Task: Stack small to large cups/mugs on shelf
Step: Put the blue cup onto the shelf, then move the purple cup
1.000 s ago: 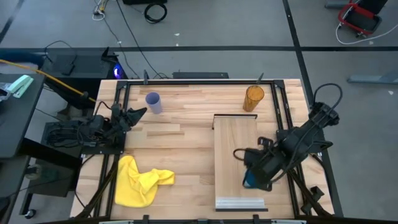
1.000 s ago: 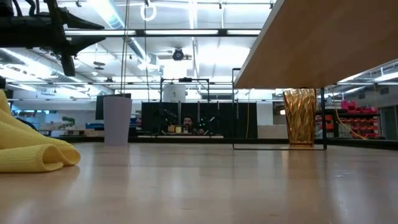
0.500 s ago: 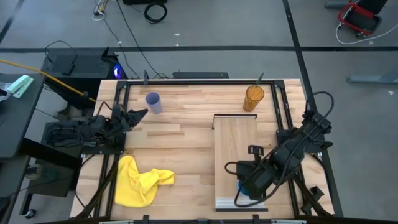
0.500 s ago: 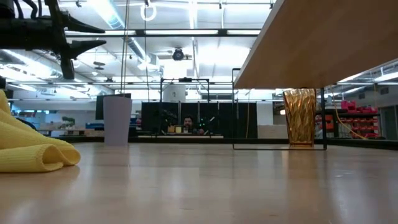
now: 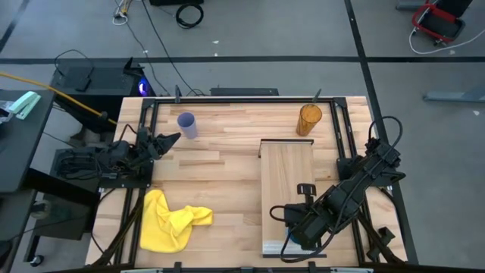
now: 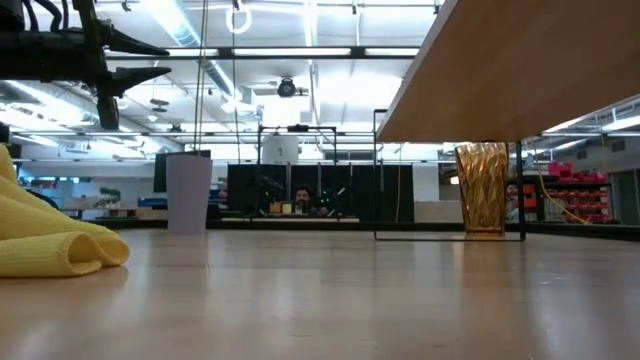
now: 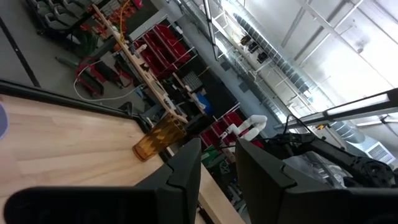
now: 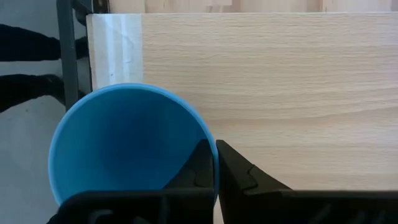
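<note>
My right gripper (image 5: 294, 227) is shut on the bright blue cup (image 8: 124, 143) over the near end of the pale wooden shelf (image 5: 288, 174), by its whitish strip (image 8: 115, 50). The arm hides most of the cup in the high view. The lavender cup (image 5: 186, 123) stands upright on the tabletop at the far left. The amber tumbler (image 5: 308, 119) stands upright at the far right, behind the shelf. My left gripper (image 5: 168, 139) is open and empty, held above the table's left edge near the lavender cup. My right gripper pinches the blue cup's rim (image 8: 213, 152) and wall, one finger (image 8: 200, 167) inside the cup and one (image 8: 239, 177) outside. The fingers come from above, pointing down. The cup is upright with its mouth up. Whether its base touches the shelf, I cannot tell.
A crumpled yellow cloth (image 5: 170, 220) lies on the table at the near left. The shelf is raised above the tabletop, and its underside shows in the low view (image 6: 520, 70). Black frame rails run along the table's left and right edges.
My right gripper has carried the blue cup toward the table's near edge and slightly left, from over the shelf's right part to over the shelf's near end. The cup has stayed upright in the hold.
</note>
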